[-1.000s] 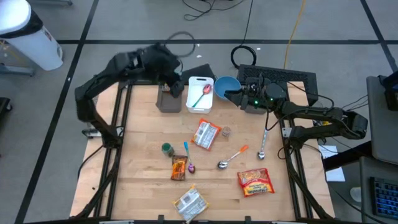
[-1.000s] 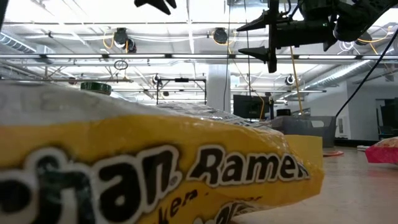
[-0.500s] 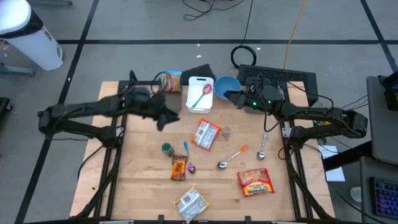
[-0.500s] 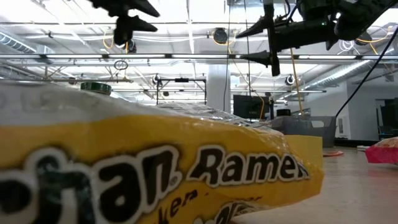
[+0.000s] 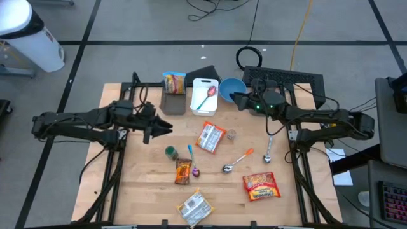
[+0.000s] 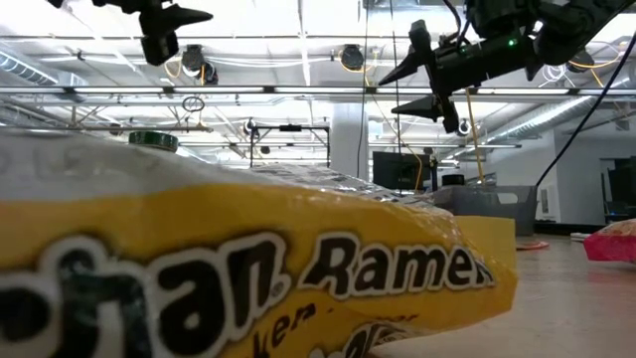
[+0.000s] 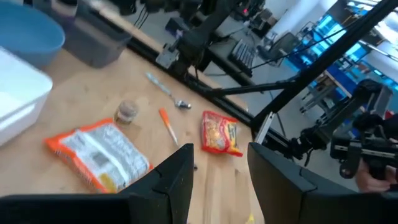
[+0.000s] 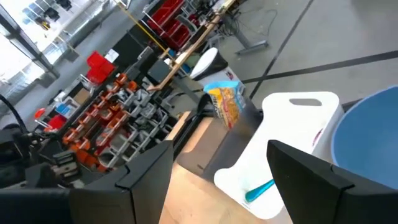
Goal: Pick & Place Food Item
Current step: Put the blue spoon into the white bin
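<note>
A yellow and blue food packet (image 5: 173, 83) stands upright in the far end of a grey bin (image 5: 173, 103) at the table's far edge; it also shows in the right wrist view (image 8: 225, 102). My left gripper (image 5: 162, 128) hovers open and empty over the table's left middle, pointing roughly level toward the right (image 7: 217, 180). My right gripper (image 5: 232, 98) is open and empty too, held above the table beside the blue bowl (image 5: 233, 86) and pointing toward the white bin.
A green spoon lies in the white bin. Scattered on the table are an orange-white packet (image 5: 211, 137), a small jar (image 5: 231, 134), a green-lidded jar (image 5: 170, 152), an orange packet (image 5: 183, 170), a red packet (image 5: 261, 186), a ramen packet (image 5: 194, 207) and several spoons.
My left gripper has drawn back from over the grey bin toward the table's left and near side, sinking and tipping from pointing down to nearly level. The food packet, hidden under it before, now shows standing in the bin. My right gripper has turned slightly in place.
</note>
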### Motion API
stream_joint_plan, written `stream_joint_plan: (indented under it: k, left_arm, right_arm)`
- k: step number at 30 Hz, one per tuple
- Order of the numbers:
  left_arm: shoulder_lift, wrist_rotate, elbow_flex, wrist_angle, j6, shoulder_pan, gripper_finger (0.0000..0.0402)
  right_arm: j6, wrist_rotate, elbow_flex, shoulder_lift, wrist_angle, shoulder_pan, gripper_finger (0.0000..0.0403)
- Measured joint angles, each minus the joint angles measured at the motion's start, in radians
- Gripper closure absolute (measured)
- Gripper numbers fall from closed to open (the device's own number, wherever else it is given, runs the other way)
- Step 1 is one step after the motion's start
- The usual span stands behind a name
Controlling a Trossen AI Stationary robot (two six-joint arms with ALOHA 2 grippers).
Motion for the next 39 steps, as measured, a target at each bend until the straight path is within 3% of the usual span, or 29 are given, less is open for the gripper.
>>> stream_joint_plan:
  k: [6,10,19,31,39]
  left_arm:
    - [0.024,-0.048,0.0,0.077,0.048,0.0,0.0245]
    - [0.064,-0.081,0.0,0.16,-0.027,0.002,0.0245]
    - [0.127,0.035,0.0,0.261,0.034,0.001,0.0245]
    - [0.124,0.139,0.006,0.104,0.004,-0.003,0.0245]
    - [0.124,0.02,0.115,-0.186,0.082,-0.06,0.0245]
  right_arm:
    - [0.035,-0.005,0.0,0.029,0.005,0.004,0.0149]
    - [0.05,-0.004,0.0,0.049,0.005,0.018,0.0149]
    - [0.023,-0.006,0.0,0.104,0.155,0.096,0.0149]
    - [0.04,-0.004,0.0,0.177,0.234,0.165,0.0149]
    - [0.071,-0.026,0.0,0.176,0.297,0.164,0.0149]
